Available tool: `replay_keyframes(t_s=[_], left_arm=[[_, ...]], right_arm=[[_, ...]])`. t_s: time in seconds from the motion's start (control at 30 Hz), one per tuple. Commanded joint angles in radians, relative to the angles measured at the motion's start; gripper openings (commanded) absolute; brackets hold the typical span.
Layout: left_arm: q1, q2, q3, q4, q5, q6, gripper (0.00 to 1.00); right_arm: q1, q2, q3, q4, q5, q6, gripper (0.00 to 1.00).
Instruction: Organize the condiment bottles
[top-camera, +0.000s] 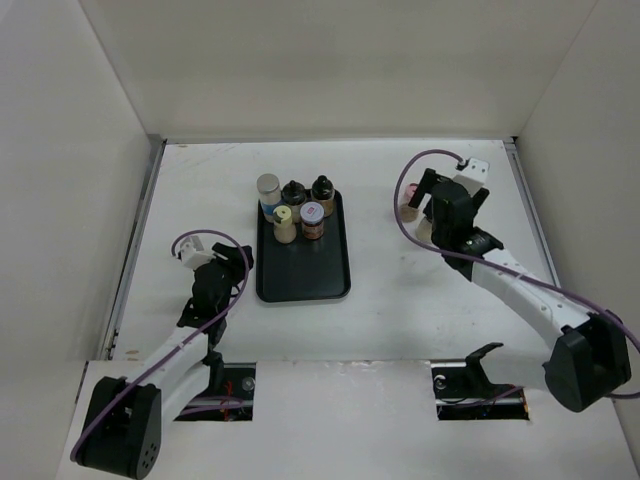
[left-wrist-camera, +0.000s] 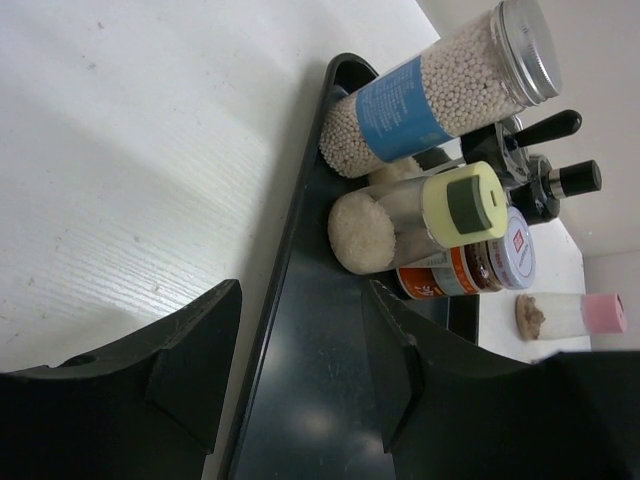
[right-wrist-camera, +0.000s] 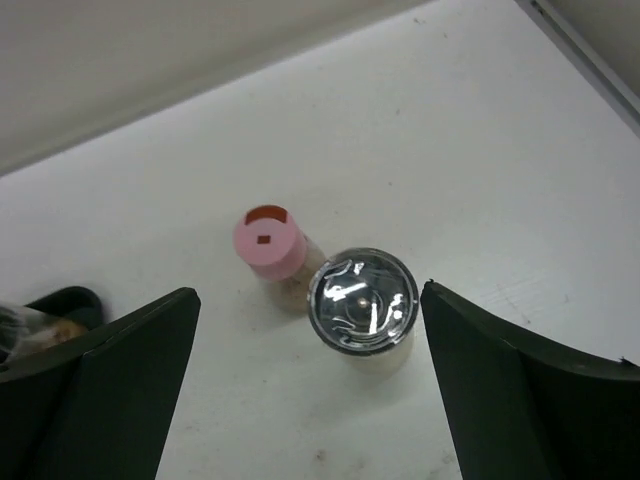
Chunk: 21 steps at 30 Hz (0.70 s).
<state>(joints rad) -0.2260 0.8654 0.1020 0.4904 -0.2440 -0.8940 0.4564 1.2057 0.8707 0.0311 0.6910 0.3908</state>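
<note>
While five of the condiment bottles (top-camera: 285, 222) stand bunched at the far end of the black tray (top-camera: 303, 275), in the upper middle of the top view, two more stand off it on the tabletop (top-camera: 380, 330) at the upper right. From above, the pink-capped jar (right-wrist-camera: 268, 242) peeks out at the left of the right arm; its neighbour is partly hidden beneath the wrist.

The right wrist view shows both from overhead. The shiny-lidded jar (right-wrist-camera: 362, 300) sits just beside the pink one and overlaps its body, so whether they touch cannot be told. The right end effector (right-wrist-camera: 307, 292) hangs over them, spread wide and gripping nothing.

The left end effector (left-wrist-camera: 300, 300) is parted about halfway and empty, with the tray's left rim seen between its fingers. In that view the blue-labelled jar (left-wrist-camera: 420, 95) and the cream-capped jar (left-wrist-camera: 420, 215) are plain to see. The two black-topped bottles (left-wrist-camera: 545, 150) are mostly hidden behind them, and the label of the red-and-white-capped jar (left-wrist-camera: 505, 255) is largely covered.
</note>
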Motion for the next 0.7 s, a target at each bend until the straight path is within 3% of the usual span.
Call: replay_keyframes(t_s=[0.0,0.43,0.57,0.67], left_arm=[[-0.009,-0.029,0.015,0.05,-0.023,-0.002,0.49],[-0.002,-0.005,0.019,0.053,-0.005,-0.002,0.49],[0.0,-0.025,0.016,0.054,-0.003,-0.002,0.49],[0.001,-0.019,0.016,0.054,-0.003,0.0,0.49]], right_arm=[[-0.031,0.041,0.036,-0.082,0.021,0.022,1.0],[-0.124,0.245,0.08,-0.027,-0.12,0.074,0.99],[-0.141,0.272,0.094,-0.013,-0.14,0.077,0.92],[-0.149,0.282,0.099,-0.005,-0.146,0.08,0.8]])
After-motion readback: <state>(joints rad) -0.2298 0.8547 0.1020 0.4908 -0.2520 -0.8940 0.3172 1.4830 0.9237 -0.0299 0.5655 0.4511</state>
